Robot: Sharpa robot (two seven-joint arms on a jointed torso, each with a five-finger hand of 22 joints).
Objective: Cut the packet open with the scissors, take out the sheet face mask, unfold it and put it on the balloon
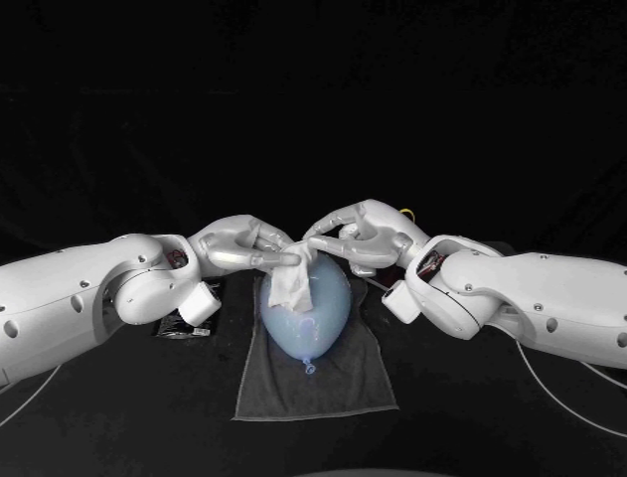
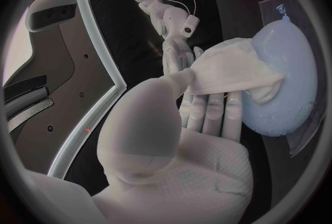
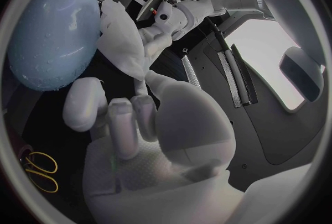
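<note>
A pale blue balloon [image 1: 313, 316] lies on a grey towel [image 1: 318, 388] in the middle of the table. A crumpled white sheet mask [image 1: 290, 282] hangs over the balloon's far left side. My left hand [image 1: 245, 245] pinches the mask's upper edge from the left, thumb against fingers [image 2: 207, 107]. My right hand [image 1: 356, 237] meets it from the right and touches the same top edge. The left wrist view shows the mask [image 2: 234, 72] lying against the balloon [image 2: 285, 77]. In the right wrist view the mask [image 3: 119, 40] hangs beside the balloon [image 3: 50, 27], above my right hand [image 3: 128, 124].
Yellow-handled scissors [image 3: 40, 170] stand in a dark red container near my right hand. A small dark and pale object [image 1: 187, 324] sits beside the towel's left edge, under my left forearm. The towel's near end extends toward me past the balloon's knot [image 1: 309, 368].
</note>
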